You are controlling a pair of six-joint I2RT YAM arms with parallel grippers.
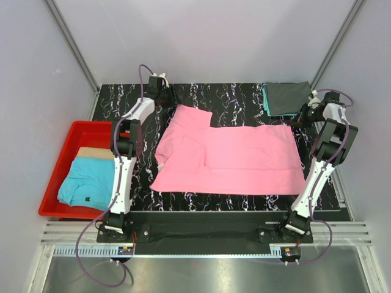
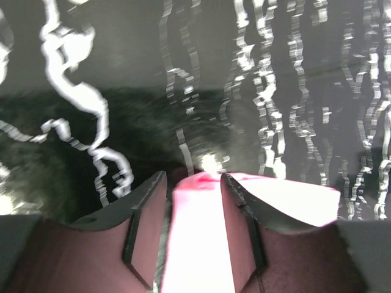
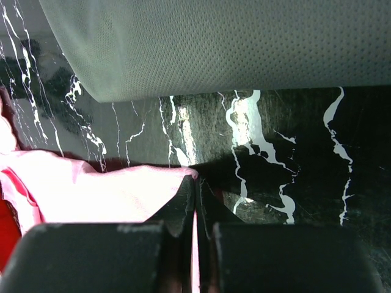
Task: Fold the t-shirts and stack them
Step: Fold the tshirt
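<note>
Right now the pink t-shirt (image 1: 232, 159) lies spread across the middle of the black marbled table (image 1: 244, 94), its length running left to right. Its right part is flat. The left part is rumpled and looks doubled over on itself, and one sleeve points toward the far side.

The left hand (image 1: 168, 96) is down at the shirt's far left corner. From the left wrist, its fingers (image 2: 143, 207) stand apart, with pink cloth (image 2: 195, 232) showing bright in the gap, so it is open over the cloth rather than pinching it.

The right hand (image 1: 302, 116) is at the far right corner of the same shirt. From the right wrist, its two fingers (image 3: 177, 207) are pressed together, the pink corner (image 3: 110, 195) runs right up to their tips, and a thin pink sliver shows between them. It is clamped on the shirt's edge.

Just beyond the right hand, in the far right corner of the table, a folded dark grey t-shirt (image 1: 287, 96) rests on a folded teal t-shirt (image 1: 266, 101), which shows only as a strip along the left edge.

On the table's left side sits a red bin (image 1: 52, 183). A light blue t-shirt (image 1: 88, 180) with a small dark mark lies crumpled in it, and a tan cloth (image 1: 95, 152) lies just behind that.
</note>
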